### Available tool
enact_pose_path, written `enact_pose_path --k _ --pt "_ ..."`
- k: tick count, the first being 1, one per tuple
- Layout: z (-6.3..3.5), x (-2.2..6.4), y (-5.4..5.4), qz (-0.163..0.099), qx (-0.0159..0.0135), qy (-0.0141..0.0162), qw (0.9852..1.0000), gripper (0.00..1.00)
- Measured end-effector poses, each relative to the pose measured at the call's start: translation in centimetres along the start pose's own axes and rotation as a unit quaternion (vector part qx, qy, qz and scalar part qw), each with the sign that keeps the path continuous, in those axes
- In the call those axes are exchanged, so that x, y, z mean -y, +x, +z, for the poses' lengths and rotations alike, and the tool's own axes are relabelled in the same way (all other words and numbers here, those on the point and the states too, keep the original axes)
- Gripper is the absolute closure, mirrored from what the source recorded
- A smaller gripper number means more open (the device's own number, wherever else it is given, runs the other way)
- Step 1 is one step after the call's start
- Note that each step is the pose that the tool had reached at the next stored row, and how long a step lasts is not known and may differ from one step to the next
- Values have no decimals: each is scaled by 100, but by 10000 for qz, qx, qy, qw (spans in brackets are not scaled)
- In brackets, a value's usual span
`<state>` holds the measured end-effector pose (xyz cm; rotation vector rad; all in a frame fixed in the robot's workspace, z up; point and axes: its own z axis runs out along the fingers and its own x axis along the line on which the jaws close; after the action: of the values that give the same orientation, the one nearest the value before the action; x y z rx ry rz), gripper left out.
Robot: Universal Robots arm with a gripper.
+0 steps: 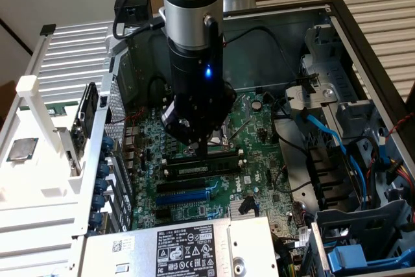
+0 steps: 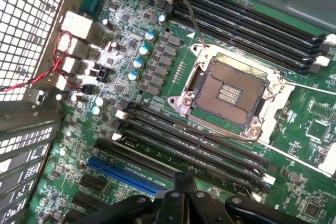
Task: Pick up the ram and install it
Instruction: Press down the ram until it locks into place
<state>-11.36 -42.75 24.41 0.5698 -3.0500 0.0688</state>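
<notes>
A: In the exterior view, the gripper is seen closed and empty, pressed onto the ram lying in a black slot near the motherboard's middle.

B: A tilted stick could be jammed (cables crowd nearby). In the wrist view, the CPU socket is exposed beside the slots.

Dark ram (white-labelled) flat along memory slots

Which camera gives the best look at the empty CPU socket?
The wrist view: the CPU socket lies open and unobstructed, its metal frame and contact field plain. In the exterior view the arm's gripper covers most of it; a sliver of frame shows beside it.
</notes>
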Motion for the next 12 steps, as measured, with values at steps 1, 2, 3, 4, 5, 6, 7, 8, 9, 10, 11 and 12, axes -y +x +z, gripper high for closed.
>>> enact_pose_path --k 1,2,3,4,5,6,7,8,9,10,11,12 --pt "0 0 0 54 10 2 10000 90" --pt "1 0 0 104 29 7 9999 90" --pt "1 -1 0 151 53 15 9999 90" --pt "0 -2 0 193 84 25 9998 90" --pt "0 -2 0 232 115 36 9997 90" --pt "0 -2 -1 269 147 47 9995 90" --pt "0 -3 -1 309 181 58 9993 90" --pt "0 -5 -2 433 275 89 9986 90" --pt "1 -5 -2 478 295 95 9984 90" --pt "1 -6 -2 531 311 101 9981 90" --pt "0 -6 -2 582 324 106 9977 90" --pt "0 -6 -2 633 338 111 9974 90"
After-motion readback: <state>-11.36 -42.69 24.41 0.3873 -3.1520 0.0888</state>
